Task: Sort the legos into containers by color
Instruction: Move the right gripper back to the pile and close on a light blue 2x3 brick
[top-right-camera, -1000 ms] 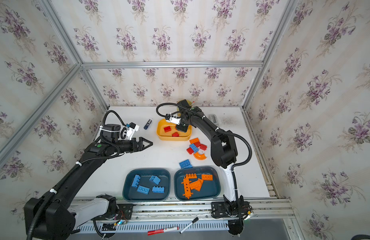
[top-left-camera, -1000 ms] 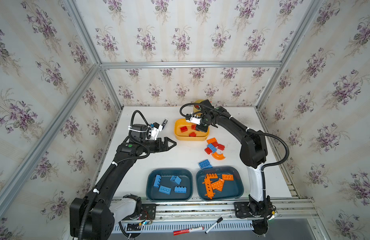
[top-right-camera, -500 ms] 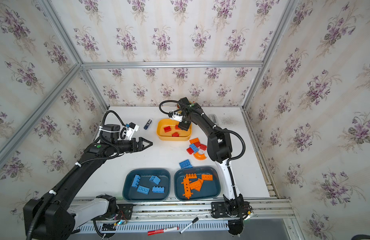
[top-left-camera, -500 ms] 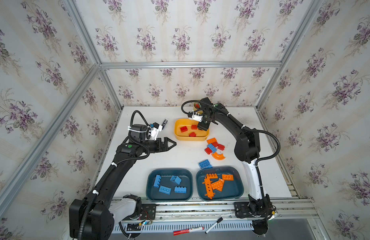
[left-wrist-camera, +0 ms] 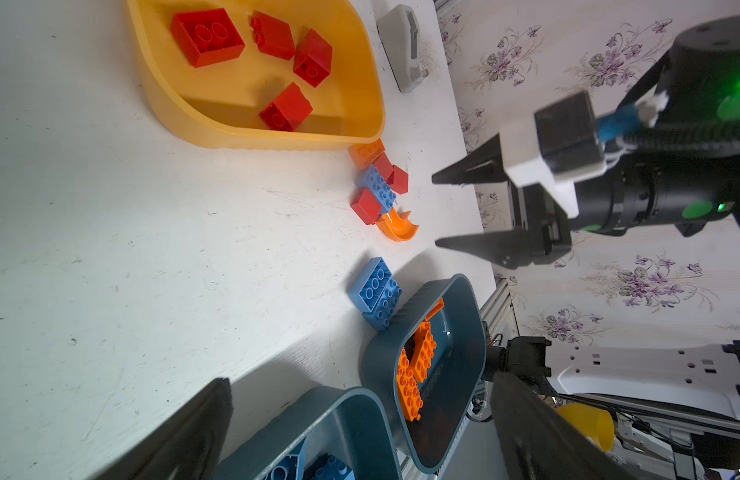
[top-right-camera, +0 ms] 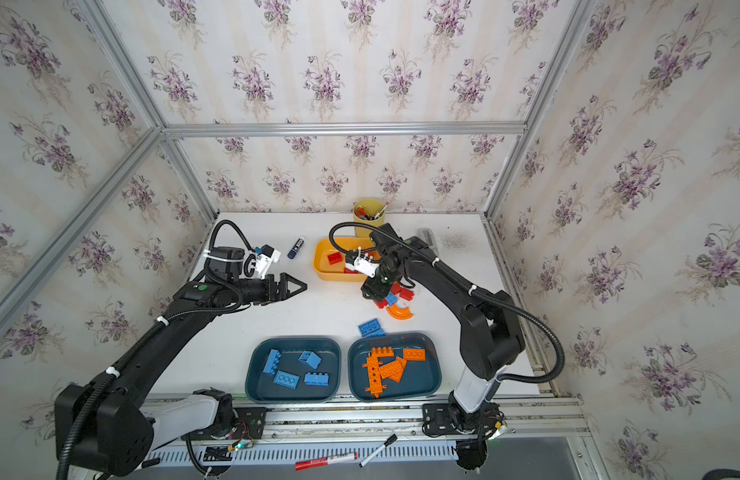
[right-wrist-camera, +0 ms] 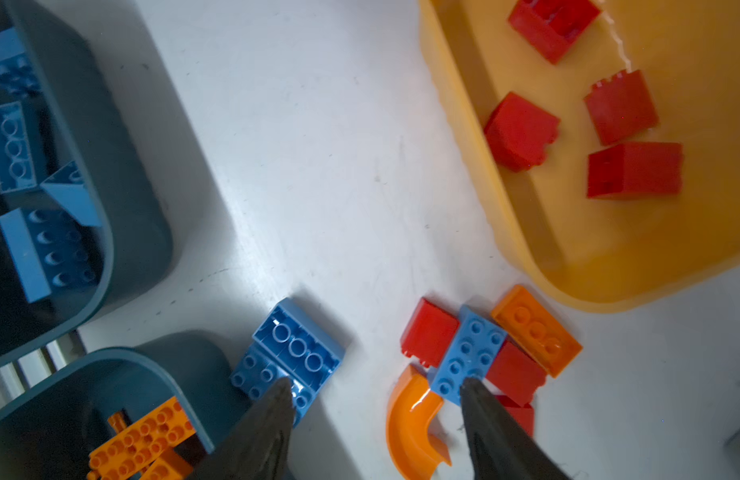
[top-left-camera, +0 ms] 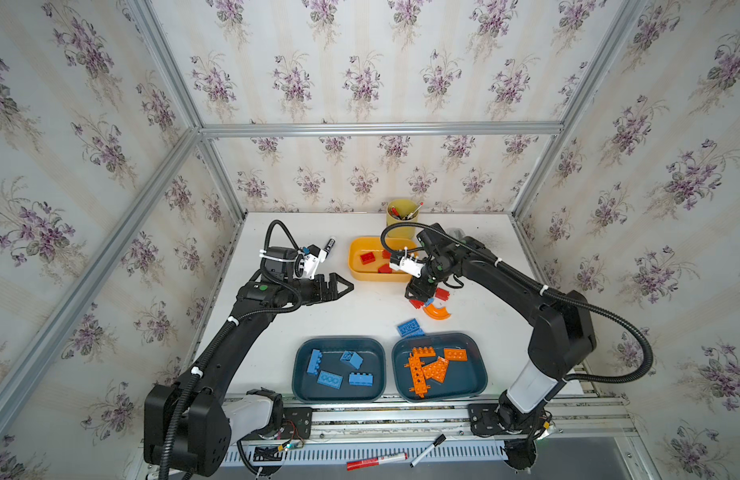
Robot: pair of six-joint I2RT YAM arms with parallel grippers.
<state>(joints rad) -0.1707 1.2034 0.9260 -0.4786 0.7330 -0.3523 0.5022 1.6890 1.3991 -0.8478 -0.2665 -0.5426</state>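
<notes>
**Counter** (top-left-camera: 285,332): white, walled on three sides.

**Tubs:** three.
- Yellow tub (top-left-camera: 357,272), far middle. It holds four red bricks (left-wrist-camera: 206,37), lying apart.
- Left teal tub (top-left-camera: 298,374), at the front edge. It holds four blue bricks (top-left-camera: 330,379).
- Right teal tub (top-left-camera: 481,376), just beside the left one. It holds an overlapping orange pile (top-left-camera: 432,368) with one long strip in it; the count is unclear.

**Loose pieces:**
- A touching cluster (right-wrist-camera: 468,353) just beside the yellow tub's corner: three red, one blue, one orange and one curved orange piece (right-wrist-camera: 412,419).
- A blue pair (right-wrist-camera: 295,347), touching each other, against the right teal tub's rim.

**Claws:**
- Left claw (top-left-camera: 348,286): spread wide and empty, above bare counter.
- Right claw (right-wrist-camera: 375,380): fingers apart and holding nothing, above the cluster.

**Open room:** the counter's left half lies bare behind the left teal tub, save one marker (top-left-camera: 329,245) near the far wall. A cup of pens (top-left-camera: 402,214) stands behind the yellow tub.
</notes>
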